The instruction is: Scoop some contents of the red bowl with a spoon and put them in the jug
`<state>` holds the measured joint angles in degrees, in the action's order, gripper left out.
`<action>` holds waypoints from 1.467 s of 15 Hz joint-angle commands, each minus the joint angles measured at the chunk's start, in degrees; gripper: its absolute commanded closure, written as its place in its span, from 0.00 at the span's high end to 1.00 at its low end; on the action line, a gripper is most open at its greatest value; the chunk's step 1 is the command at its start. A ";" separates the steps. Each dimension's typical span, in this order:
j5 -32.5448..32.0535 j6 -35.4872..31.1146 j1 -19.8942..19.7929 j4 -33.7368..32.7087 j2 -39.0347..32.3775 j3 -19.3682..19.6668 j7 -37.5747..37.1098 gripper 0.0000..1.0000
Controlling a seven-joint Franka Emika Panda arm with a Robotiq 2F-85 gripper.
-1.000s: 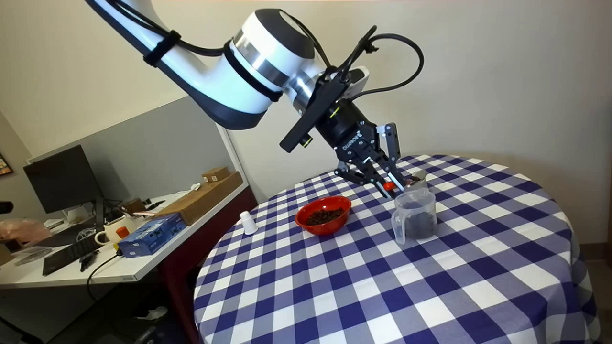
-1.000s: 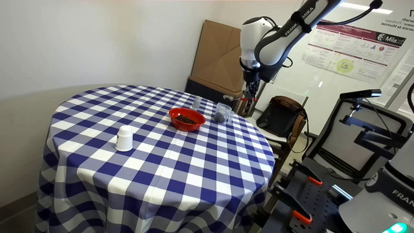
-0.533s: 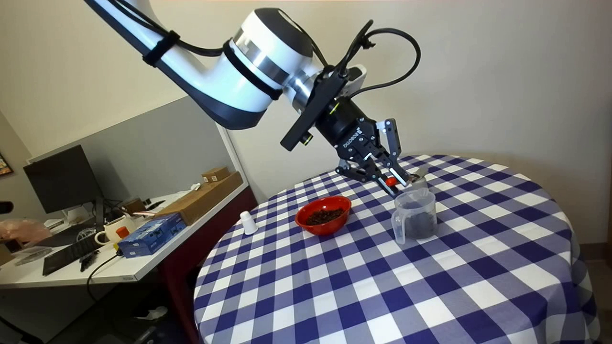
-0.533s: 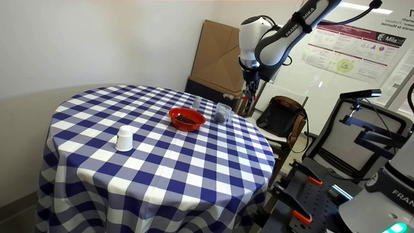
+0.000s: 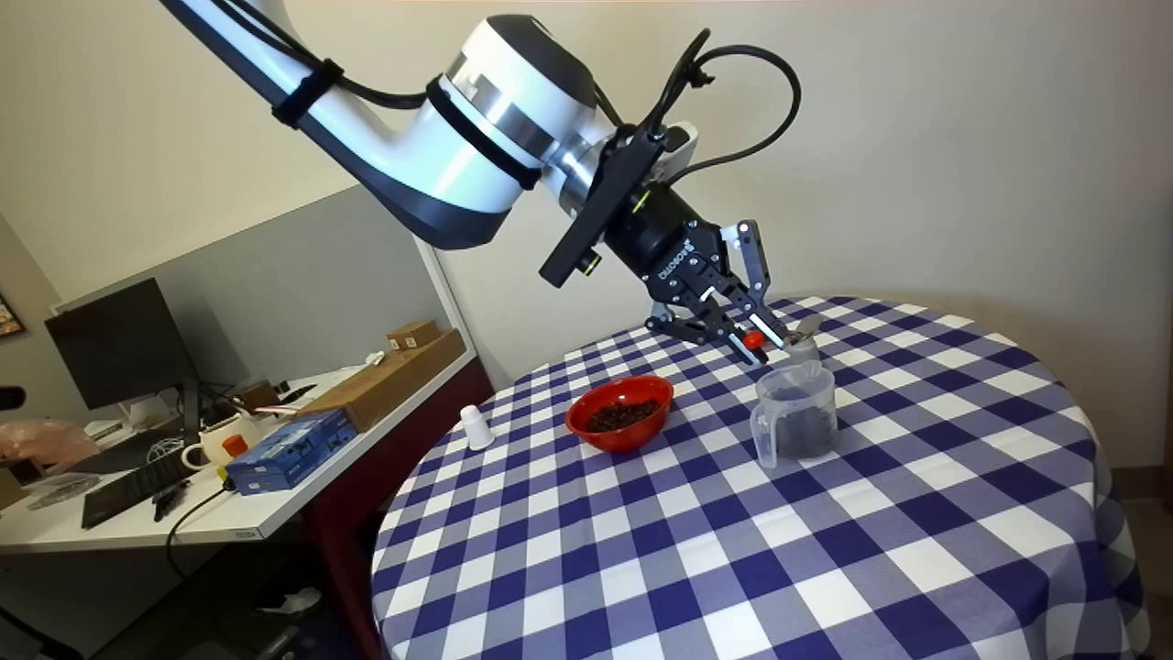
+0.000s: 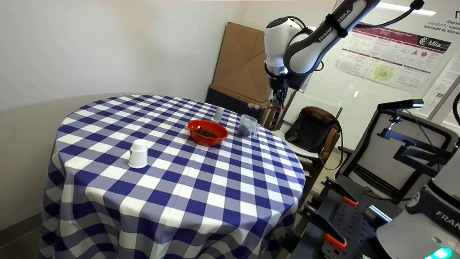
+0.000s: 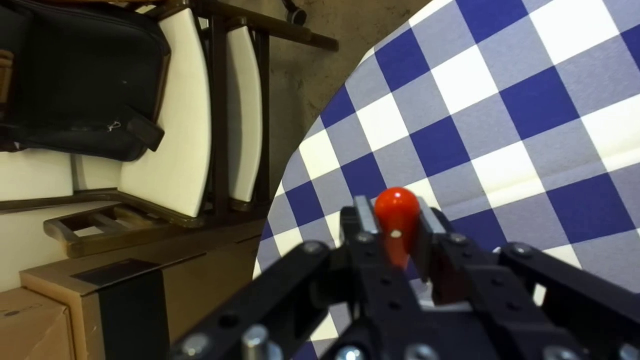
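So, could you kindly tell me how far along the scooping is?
Looks done: dark contents lie in the jug. In hand: the tool grips the red-handled spoon in the air; loaded or not, I can't tell. Left: perhaps only setting it down; the red bowl also holds dark pieces.

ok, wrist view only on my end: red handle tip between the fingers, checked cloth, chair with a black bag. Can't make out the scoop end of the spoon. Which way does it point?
Observer: In an exterior view the spoon sticks out sideways from the end effector, with its scoop end pointing left in the picture. Too small to tell if it carries anything.
Operator: Copy. Jug relative to the red bowl?
Observer: Both exterior views show the jug upright on the checked cloth, to the bowl's right in the picture, the two standing apart.
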<state>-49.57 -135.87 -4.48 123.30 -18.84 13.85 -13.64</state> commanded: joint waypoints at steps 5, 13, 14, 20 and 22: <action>-4.78 2.24 0.23 -0.44 0.46 -0.78 -2.81 0.10; -5.97 2.78 -0.07 -0.38 0.49 -1.44 -3.12 0.10; -5.97 2.78 -0.10 -0.38 0.48 -1.46 -3.12 0.10; -5.96 2.89 -0.15 -0.43 0.48 -1.49 -3.05 0.10; -6.02 2.95 -0.10 -0.46 0.57 -1.50 -3.07 0.10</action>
<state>-53.90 -134.44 -4.48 123.13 -18.83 12.97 -15.12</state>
